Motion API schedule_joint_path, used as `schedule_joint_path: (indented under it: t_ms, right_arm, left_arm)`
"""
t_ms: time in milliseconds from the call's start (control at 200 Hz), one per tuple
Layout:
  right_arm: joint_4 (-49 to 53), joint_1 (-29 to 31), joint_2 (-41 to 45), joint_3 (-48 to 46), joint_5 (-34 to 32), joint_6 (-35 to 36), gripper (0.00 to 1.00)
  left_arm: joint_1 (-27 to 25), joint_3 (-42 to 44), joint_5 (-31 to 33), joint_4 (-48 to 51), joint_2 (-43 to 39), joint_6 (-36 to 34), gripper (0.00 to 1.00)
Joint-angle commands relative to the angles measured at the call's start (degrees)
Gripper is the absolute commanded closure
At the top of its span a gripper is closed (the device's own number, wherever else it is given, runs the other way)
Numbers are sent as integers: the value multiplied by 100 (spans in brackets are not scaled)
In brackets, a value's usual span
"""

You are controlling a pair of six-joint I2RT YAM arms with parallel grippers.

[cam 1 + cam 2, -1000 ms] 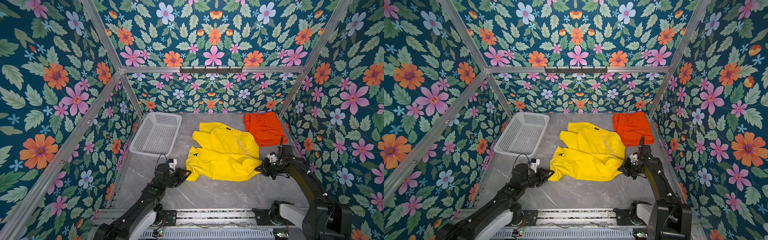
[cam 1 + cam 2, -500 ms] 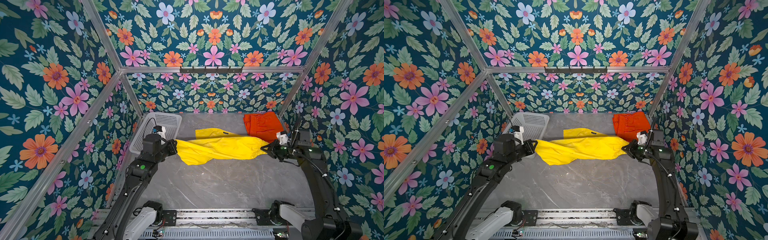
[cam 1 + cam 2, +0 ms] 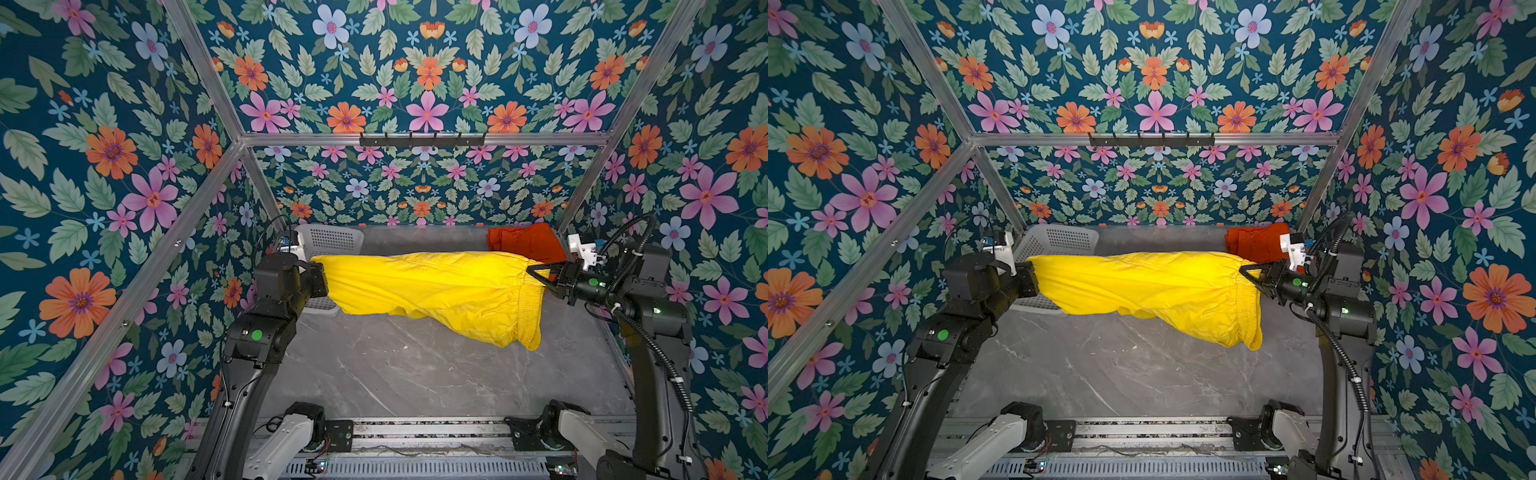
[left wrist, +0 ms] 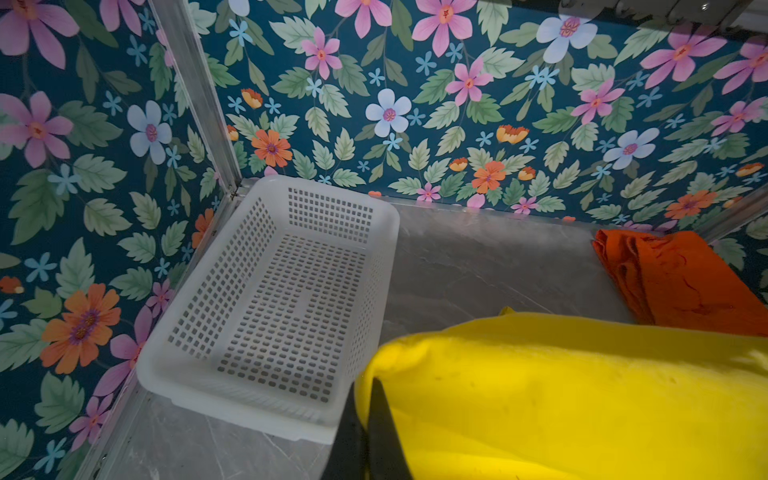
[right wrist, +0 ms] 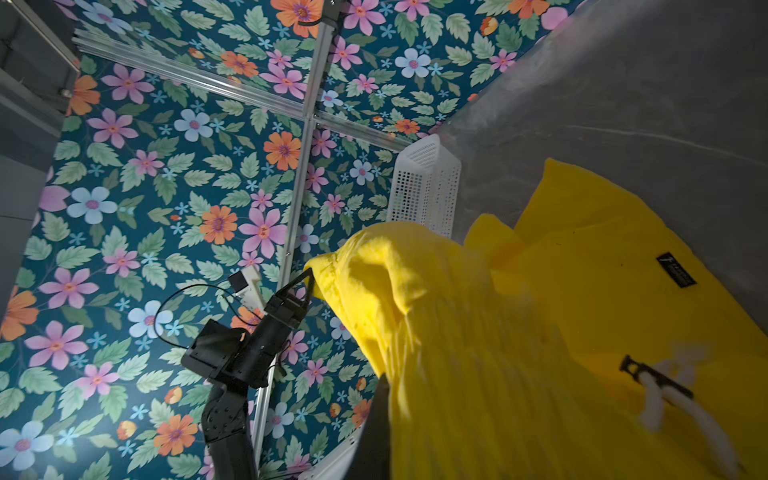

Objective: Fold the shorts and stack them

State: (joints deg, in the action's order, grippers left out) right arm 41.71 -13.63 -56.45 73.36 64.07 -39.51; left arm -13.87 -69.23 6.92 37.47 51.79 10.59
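Both top views are bright, sharp and evenly lit from overhead. The yellow shorts (image 3: 432, 291) look vivid, only a faint soft shadow falls on the grey table (image 3: 415, 374) beneath them, and the wide lens stretches the floral walls (image 3: 104, 166) toward the frame edges. Both wrist views are far dimmer: in the left one the near yellow cloth at lower right is soft, and in the right one the pale drawstring (image 5: 665, 399) at lower right is smeared and the table has a hazy sheen at upper right.

Shows the yellow shorts (image 3: 428, 291) lifted and pulled wide in mid-air, bright fabric creased, gathered waistband end drooping lowest on the right, and the orange shorts (image 3: 523, 243) lying folded behind them in the far right corner.
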Motion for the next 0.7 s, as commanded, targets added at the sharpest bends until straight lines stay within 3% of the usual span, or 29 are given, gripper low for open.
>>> schedule_joint_path:
  t_ms: [0, 195, 350, 440, 505, 595, 695]
  right_arm:
    - [-874, 199, -137, -6, 187, -606, 100]
    - [-1183, 911, -1636, 1153, -512, -522, 100]
    - [-584, 960, -3406, 3912, -659, -83, 100]
    - [419, 967, -4287, 5838, -714, 358, 100]
    - [988, 958, -4520, 6719, -672, 616, 100]
    - [1261, 940, -4207, 6503, -636, 881, 100]
    - [418, 935, -3079, 4394, -448, 722, 100]
  left_arm:
    - [24, 20, 144, -464, 263, -350, 100]
    - [308, -1030, -637, -1557, 1804, -624, 100]
    - [585, -3085, -1407, -1735, 3261, -631, 100]
    - [596, -3901, -1629, -1778, 3509, -713, 100]
    - [596, -3962, -1631, -1849, 3343, -861, 100]
    - [596, -3286, -1478, -2059, 2743, -1019, 100]
    - [596, -2034, -1464, -2229, 1874, -1083, 100]
